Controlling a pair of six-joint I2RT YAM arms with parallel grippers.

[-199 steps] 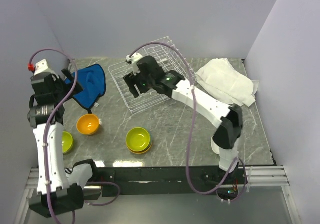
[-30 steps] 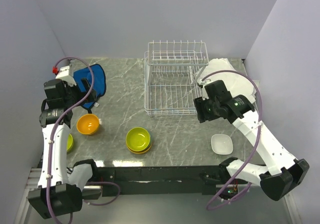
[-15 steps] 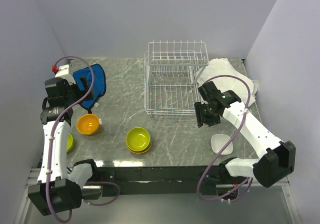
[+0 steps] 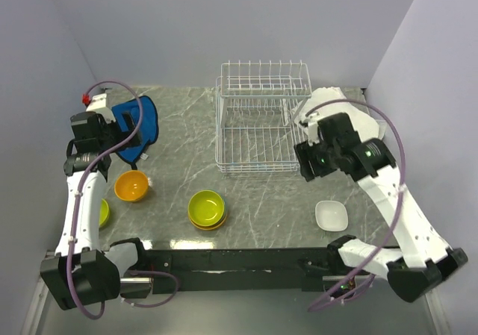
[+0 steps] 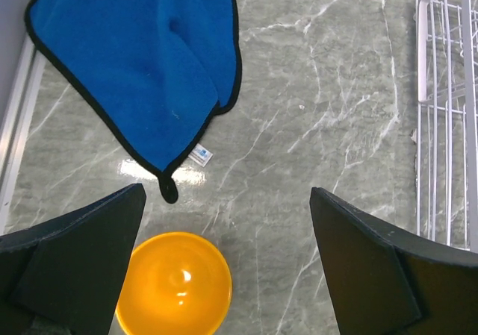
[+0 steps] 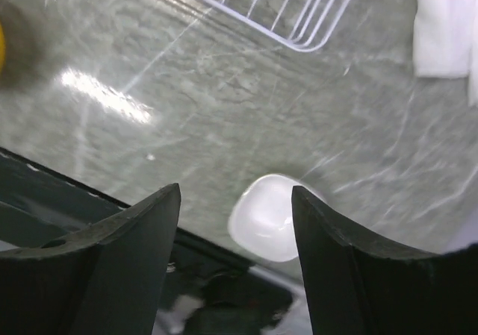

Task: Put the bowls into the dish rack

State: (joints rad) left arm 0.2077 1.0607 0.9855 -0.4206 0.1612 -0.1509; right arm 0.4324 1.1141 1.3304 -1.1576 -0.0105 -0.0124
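left gripper [image 5: 225, 193] hangs wide open, empty. the orange bowl [image 5: 173, 283] sits just on its near side, well left of the dish rack [image 4: 254, 169] - this arm is nearer. right gripper [image 6: 235, 193] - parted, holding nothing - hovers off the rack's near-right corner.

green bowl [image 4: 105, 213] half behind L arm [image 4: 81, 201], rack [image 5: 422, 51] cropped

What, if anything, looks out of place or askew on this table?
Nothing is spilled or broken. The white wire dish rack stands square and empty. Only the small pale glossy bowl sits alone close to the table's near edge on the right; the white cloth beyond it lies crumpled.
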